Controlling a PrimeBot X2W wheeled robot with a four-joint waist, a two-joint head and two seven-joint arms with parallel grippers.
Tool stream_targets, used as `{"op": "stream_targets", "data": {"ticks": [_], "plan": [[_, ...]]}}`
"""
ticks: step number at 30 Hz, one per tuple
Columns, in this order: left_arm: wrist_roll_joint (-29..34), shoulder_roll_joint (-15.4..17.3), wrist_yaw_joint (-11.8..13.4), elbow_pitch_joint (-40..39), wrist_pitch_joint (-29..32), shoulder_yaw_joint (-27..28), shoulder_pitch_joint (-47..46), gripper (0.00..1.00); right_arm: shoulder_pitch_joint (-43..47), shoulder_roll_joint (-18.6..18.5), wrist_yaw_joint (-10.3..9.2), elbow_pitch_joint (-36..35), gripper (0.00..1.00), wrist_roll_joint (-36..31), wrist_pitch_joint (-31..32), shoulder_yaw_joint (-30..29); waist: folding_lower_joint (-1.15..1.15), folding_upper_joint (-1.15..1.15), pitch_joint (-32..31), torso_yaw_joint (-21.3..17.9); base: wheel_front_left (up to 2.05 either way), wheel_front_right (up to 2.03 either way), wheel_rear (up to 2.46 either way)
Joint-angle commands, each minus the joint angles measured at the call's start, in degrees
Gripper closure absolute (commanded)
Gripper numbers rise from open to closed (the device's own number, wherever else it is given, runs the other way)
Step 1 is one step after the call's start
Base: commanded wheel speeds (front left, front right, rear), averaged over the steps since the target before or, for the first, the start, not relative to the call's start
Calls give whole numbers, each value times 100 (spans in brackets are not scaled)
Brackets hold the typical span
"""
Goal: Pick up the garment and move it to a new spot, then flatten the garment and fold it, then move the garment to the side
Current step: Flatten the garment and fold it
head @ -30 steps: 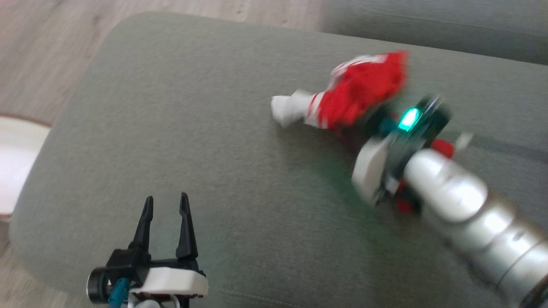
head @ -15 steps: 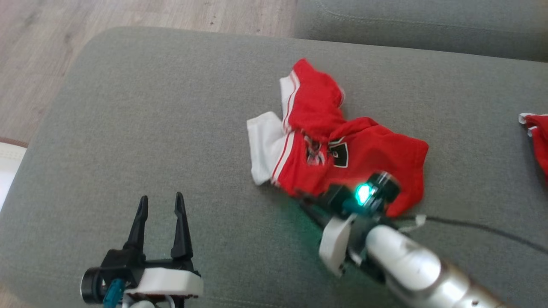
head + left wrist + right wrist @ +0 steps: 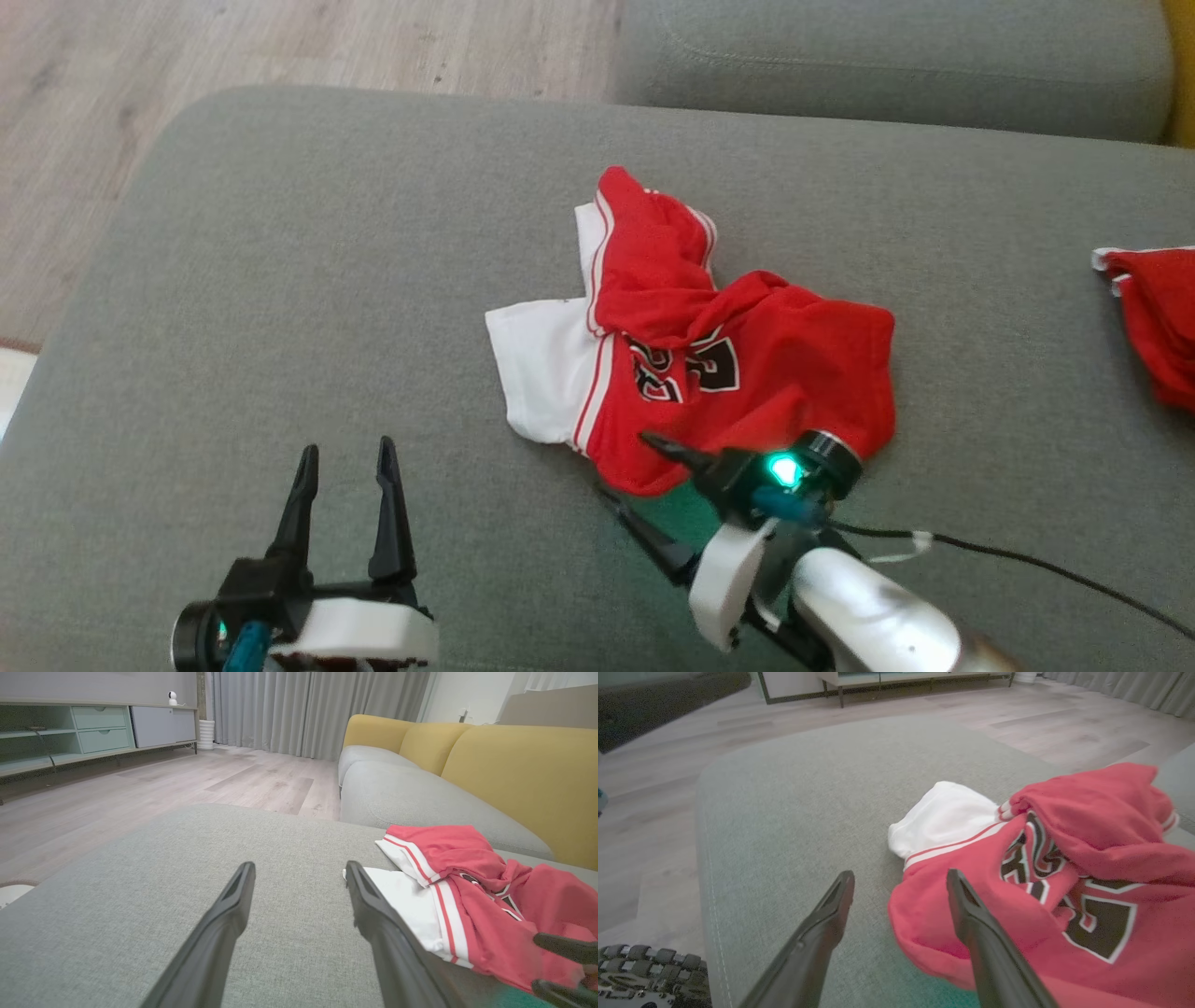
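Looking down from the head, 1 crumpled red-and-white basketball jersey (image 3: pixel 738 364) lies bunched near the middle of the grey fabric sofa cushion (image 3: pixel 327 233). The move looks done; flattening, folding and setting aside are left. Of the 2 end effectors, the right end effector (image 3: pixel 624 465) sits at the jersey's near hem, fingers spread, holding nothing. The left end effector (image 3: pixel 346 450), also released, hangs well apart over bare cushion. 1 further red cloth piece (image 3: pixel 1153 322) lies at the right edge.

Left wrist view: 2 dark fingers parted, jersey just beside them, yellow backrest cushions (image 3: pixel 514 765) behind.

Right wrist view: 1 finger overlaps the red hem, 1 stands over cushion; nothing gripped.
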Motion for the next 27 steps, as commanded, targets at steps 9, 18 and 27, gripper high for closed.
{"op": "stream_targets", "data": {"ticks": [9, 18, 27], "plan": [[-63, 147, 84, -291, 23, 172, 0, 0, 661, 75, 20, -728, 0, -162, -307, -1734, 0, 0, -209, -248, 0, 0, 0], [-52, 150, 98, -389, 65, 86, -64, 0, 921, 62, 20, -756, 0, -821, 186, -3881, 0, 0, 3, -204, 0, 0, 0], [-75, 150, 75, -292, 46, 59, -183, 0, 464, -41, 20, 375, 0, -734, 708, -4198, 0, 0, 159, 122, 0, 0, 0]]}}
